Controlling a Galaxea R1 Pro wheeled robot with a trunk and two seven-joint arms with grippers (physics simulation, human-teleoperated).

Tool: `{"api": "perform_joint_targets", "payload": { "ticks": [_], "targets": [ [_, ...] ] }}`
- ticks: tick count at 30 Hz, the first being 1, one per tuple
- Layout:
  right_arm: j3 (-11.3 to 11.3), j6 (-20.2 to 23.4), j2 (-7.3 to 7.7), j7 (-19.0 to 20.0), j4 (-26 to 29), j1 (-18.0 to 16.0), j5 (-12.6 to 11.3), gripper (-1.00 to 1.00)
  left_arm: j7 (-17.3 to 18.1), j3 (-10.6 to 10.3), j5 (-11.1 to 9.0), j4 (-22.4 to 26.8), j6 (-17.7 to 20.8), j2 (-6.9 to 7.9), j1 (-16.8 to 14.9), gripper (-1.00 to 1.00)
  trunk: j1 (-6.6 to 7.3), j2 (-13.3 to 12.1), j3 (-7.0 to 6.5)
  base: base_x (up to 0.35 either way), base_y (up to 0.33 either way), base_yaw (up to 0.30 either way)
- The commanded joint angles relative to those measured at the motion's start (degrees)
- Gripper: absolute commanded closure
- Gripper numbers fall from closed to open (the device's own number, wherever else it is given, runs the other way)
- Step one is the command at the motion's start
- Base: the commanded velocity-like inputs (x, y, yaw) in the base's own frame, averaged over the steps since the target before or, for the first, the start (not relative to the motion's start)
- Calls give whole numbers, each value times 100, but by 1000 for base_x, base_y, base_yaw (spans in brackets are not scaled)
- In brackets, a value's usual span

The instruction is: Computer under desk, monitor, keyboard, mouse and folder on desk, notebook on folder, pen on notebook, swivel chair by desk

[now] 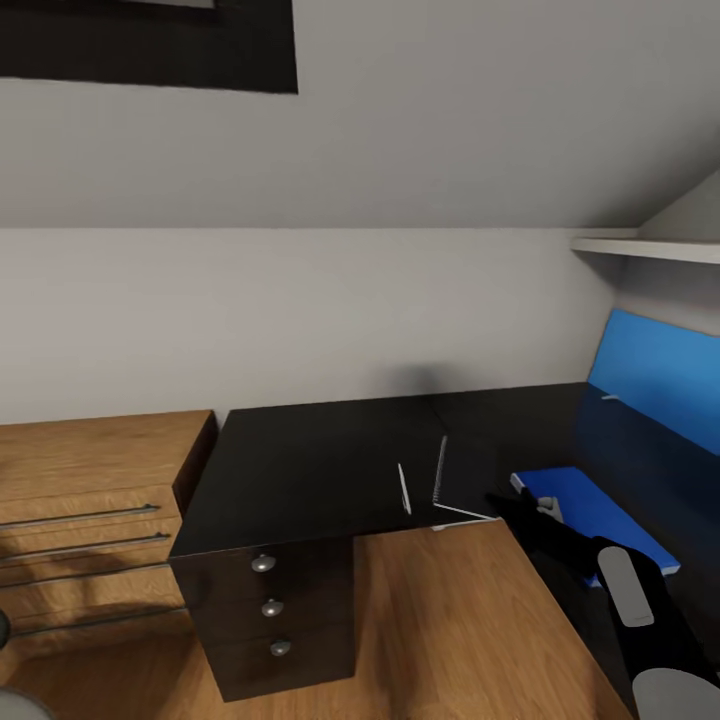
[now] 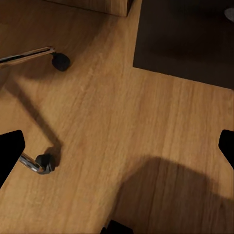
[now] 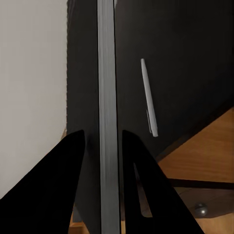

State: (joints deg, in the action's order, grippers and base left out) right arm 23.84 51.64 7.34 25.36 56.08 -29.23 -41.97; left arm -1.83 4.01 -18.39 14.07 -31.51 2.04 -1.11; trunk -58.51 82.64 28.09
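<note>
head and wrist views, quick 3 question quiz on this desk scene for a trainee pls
1. True or false: the folder lies on the desk.
2. What is the right gripper closed on? A) the pen B) the notebook C) a drawer knob
3. Fill in: the pen lies on the ____.

Key:
1. True: the blue folder lies flat on the black desktop.
2. B: the right wrist view shows the fingers on either side of the notebook, seen edge-on.
3. Desk: it lies beside the notebook, not gripped.

Glossy black desk (image 1: pixel 320 460); wood-grain floor (image 1: pixel 450 620); round metal knobs (image 1: pixel 263 563).
</note>
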Motion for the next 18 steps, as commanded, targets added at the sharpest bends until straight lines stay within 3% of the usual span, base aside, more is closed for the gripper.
{"api": "perform_joint_targets", "payload": {
  "ticks": [1,8,18],
  "targets": [
    [15,31,-1,39,-1,-5,21,100,-16,21,32,-1,-13,-2,-3,-100,0,3,9,0,0,-46],
    [15,31,-3,39,-7,3,22,100,-14,21,37,-1,-13,2,-3,-100,0,3,15,0,0,-69],
    [15,31,-3,39,-9,5,26,100,-18,21,33,-1,-13,6,-3,-100,0,3,16,0,0,-229]
  ]
}}
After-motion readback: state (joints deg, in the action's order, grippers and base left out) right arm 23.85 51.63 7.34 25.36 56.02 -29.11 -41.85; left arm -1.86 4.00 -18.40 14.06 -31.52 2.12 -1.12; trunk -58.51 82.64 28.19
